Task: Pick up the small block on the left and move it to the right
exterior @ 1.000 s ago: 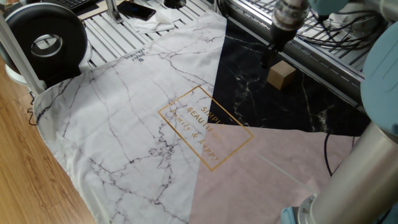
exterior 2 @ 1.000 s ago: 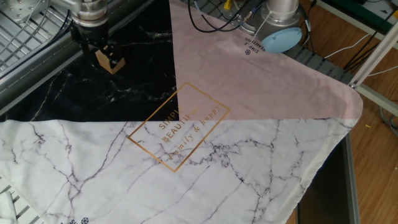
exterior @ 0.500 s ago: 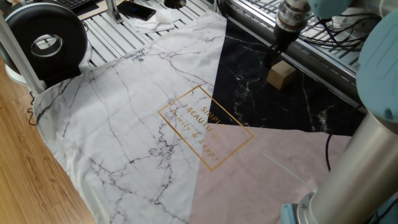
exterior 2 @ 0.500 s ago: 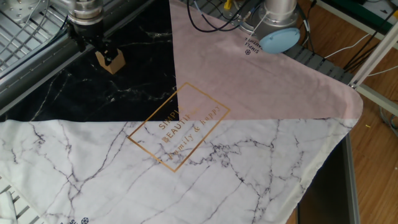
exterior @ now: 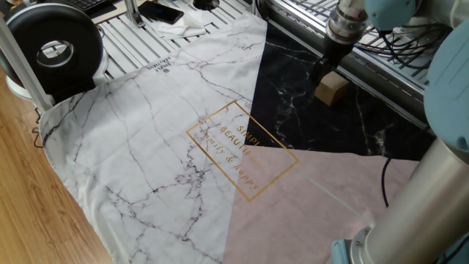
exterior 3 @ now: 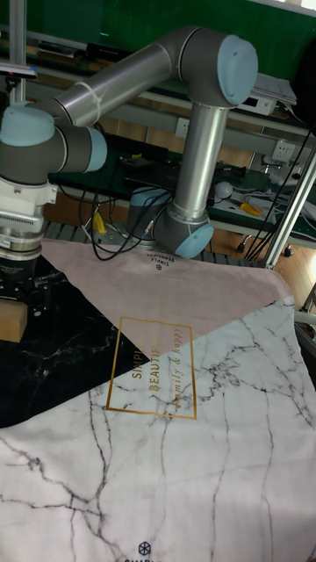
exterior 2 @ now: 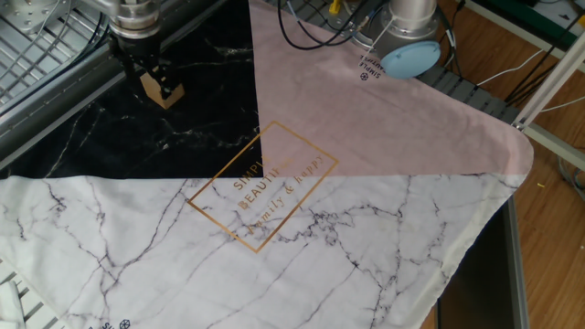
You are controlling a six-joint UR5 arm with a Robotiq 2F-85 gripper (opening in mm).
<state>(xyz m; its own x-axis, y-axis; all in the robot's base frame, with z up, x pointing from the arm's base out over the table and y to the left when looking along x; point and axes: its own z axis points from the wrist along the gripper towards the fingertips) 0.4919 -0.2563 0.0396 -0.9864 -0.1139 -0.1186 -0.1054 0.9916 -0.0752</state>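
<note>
The small block [exterior: 331, 89] is a plain tan cube on the black marble part of the cloth, also seen as the small block [exterior 2: 157, 93] and at the left edge as the small block [exterior 3: 10, 320]. My gripper [exterior: 325, 68] hangs right over it, pointing down, with its dark fingers apart at the block's top. In the other fixed view one finger of the gripper [exterior 2: 157, 80] crosses the block's face. In the tall view the gripper [exterior 3: 17, 287] sits just above the block. The fingers look open and do not clamp the block.
A cloth [exterior: 161, 139] of white marble, black marble [exterior: 293, 95] and pink [exterior 2: 366, 110] panels covers the table. A black round device [exterior: 51, 44] stands at one corner. Metal rails [exterior: 396, 70] and cables run behind the block. The arm's base [exterior 2: 407, 37] stands at the pink side.
The gripper has shifted slightly sideways and settled a little lower over the block. The block has stayed in place.
</note>
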